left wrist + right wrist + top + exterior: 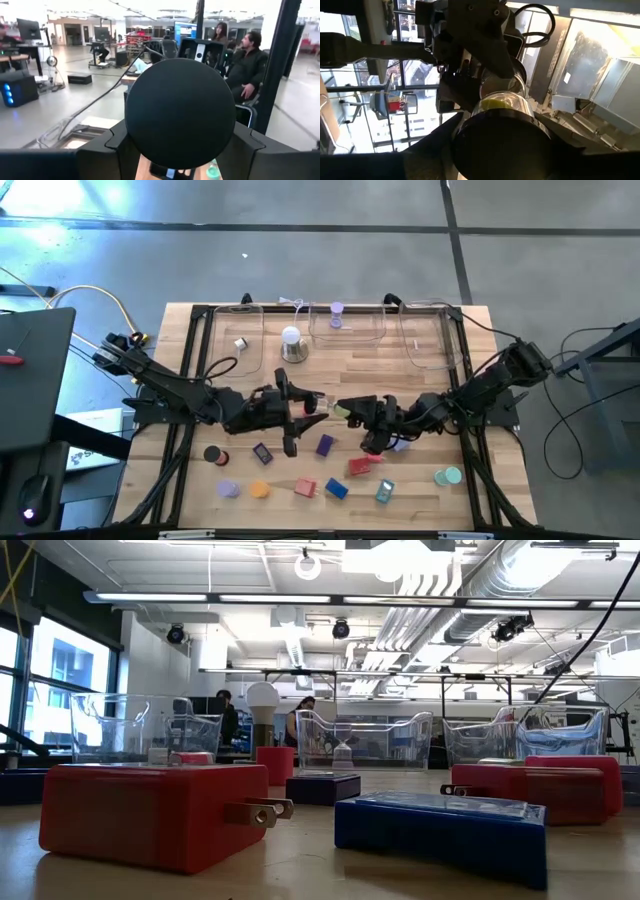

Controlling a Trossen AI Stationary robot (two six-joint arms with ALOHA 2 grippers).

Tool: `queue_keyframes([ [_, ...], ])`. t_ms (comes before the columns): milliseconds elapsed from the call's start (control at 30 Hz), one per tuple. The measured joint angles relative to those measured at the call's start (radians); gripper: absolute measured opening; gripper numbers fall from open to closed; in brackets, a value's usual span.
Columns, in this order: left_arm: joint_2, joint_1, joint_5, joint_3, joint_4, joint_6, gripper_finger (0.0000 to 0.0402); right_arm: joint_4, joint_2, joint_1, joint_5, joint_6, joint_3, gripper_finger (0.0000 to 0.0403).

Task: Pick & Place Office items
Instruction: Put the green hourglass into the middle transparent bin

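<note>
Above the middle of the table point(430, 480), the left gripper point(312, 406) and the right gripper point(345, 410) meet, both pinching one sand timer held in the air between them. The other office items lie on the front part of the table, among them a red block point(360, 466) and a blue block point(336, 489).

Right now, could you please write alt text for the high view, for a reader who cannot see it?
Two dark arms meet at the middle of a wooden table, the left gripper facing the right gripper. Small colourful office items lie scattered below them; clear trays line the far edge.
</note>
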Motion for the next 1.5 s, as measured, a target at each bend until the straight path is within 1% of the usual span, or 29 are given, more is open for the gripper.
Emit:
queue_keyframes([
  [100, 0.000, 0.001, 0.010, 0.000, -0.003, 0.021, 0.0207, 0.002, 0.000, 0.000, 0.007, 0.001, 0.000, 0.0190],
  [233, 0.000, 0.001, -0.004, 0.000, -0.010, 0.040, 0.0244, -0.001, 0.000, 0.002, 0.036, 0.002, 0.000, 0.0190],
  [333, 0.000, 0.001, -0.066, 0.000, -0.038, 0.039, 0.0277, -0.005, 0.000, 0.002, 0.072, 0.019, 0.000, 0.0190],
  [400, 0.000, 0.001, -0.128, 0.000, -0.057, 0.037, 0.0296, -0.008, 0.000, 0.002, 0.096, 0.050, 0.000, 0.0190],
  [500, 0.000, 0.001, -0.219, 0.000, -0.089, 0.036, 0.0316, -0.015, 0.000, 0.001, 0.149, 0.075, 0.000, 0.0190],
  [633, 0.000, -0.006, -0.303, 0.000, -0.141, 0.008, 0.0325, -0.015, 0.000, 0.002, 0.246, 0.103, 0.000, 0.0190],
  [700, 0.000, -0.013, -0.325, 0.000, -0.165, -0.007, 0.0326, -0.016, 0.000, 0.002, 0.303, 0.128, 0.000, 0.0190],
  [900, 0.000, -0.038, -0.362, 0.000, -0.230, -0.061, 0.0326, -0.017, 0.000, -0.008, 0.494, 0.182, 0.000, 0.0190],
  [1000, 0.000, -0.049, -0.381, 0.000, -0.252, -0.078, 0.0326, -0.016, 0.000, -0.033, 0.584, 0.267, 0.000, 0.0190],
  [1033, 0.000, -0.053, -0.380, 0.000, -0.256, -0.078, 0.0326, -0.016, 0.000, -0.044, 0.598, 0.304, 0.000, 0.0190],
  [1167, 0.000, -0.065, -0.380, 0.000, -0.263, -0.080, 0.0326, -0.017, 0.000, -0.101, 0.587, 0.394, 0.000, 0.0190],
  [1233, 0.000, -0.068, -0.380, 0.000, -0.267, -0.080, 0.0326, -0.031, -0.001, -0.138, 0.577, 0.470, 0.000, 0.0190],
  [1333, 0.000, -0.074, -0.380, 0.000, -0.271, -0.080, 0.0326, -0.125, -0.001, -0.206, 0.556, 0.640, 0.000, 0.0190],
  [1500, 0.000, -0.077, -0.379, 0.000, -0.294, -0.080, 0.0326, -0.280, -0.001, -0.305, 0.528, 0.859, 0.000, 0.0190],
])
